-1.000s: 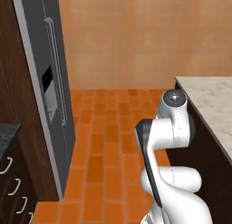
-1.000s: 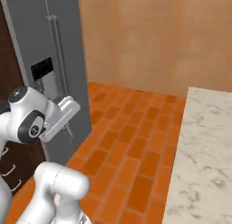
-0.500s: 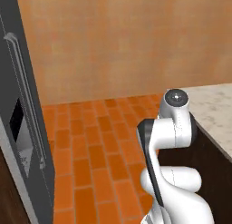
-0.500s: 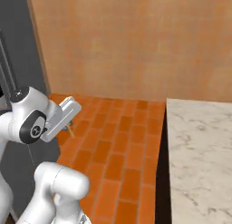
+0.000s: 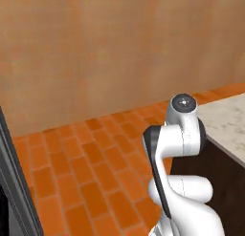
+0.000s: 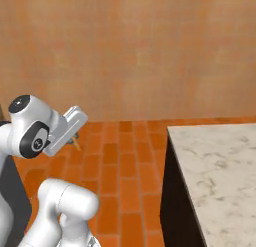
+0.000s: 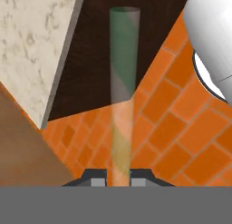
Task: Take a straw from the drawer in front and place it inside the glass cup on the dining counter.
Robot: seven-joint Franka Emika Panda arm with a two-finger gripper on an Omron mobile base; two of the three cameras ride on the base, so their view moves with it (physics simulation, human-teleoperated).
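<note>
My gripper (image 7: 119, 178) is shut on a straw (image 7: 123, 82), a translucent tube striped green and pale that runs straight away from the fingertips in the hand view. In the right base view the hand is held up at the left, and a short orange-tinted end of the straw (image 6: 76, 142) pokes out below the gripper (image 6: 74, 137). The dining counter (image 6: 220, 166), pale marble-look on a dark brown base, fills the lower right there. Its corner (image 7: 31, 46) lies beyond the straw. The drawer and the glass cup are out of view.
Orange brick floor (image 5: 95, 158) stretches ahead to a tan wall (image 6: 130, 51). A dark grey fridge edge (image 5: 14, 192) stands at the far left. The dining counter (image 5: 225, 120) borders the right side, its dark base (image 7: 95, 60) dropping to the floor.
The whole picture has swung: the camera turned right, so the fridge slid off to the left and the counter came further in. The gripper stays shut on the straw.
</note>
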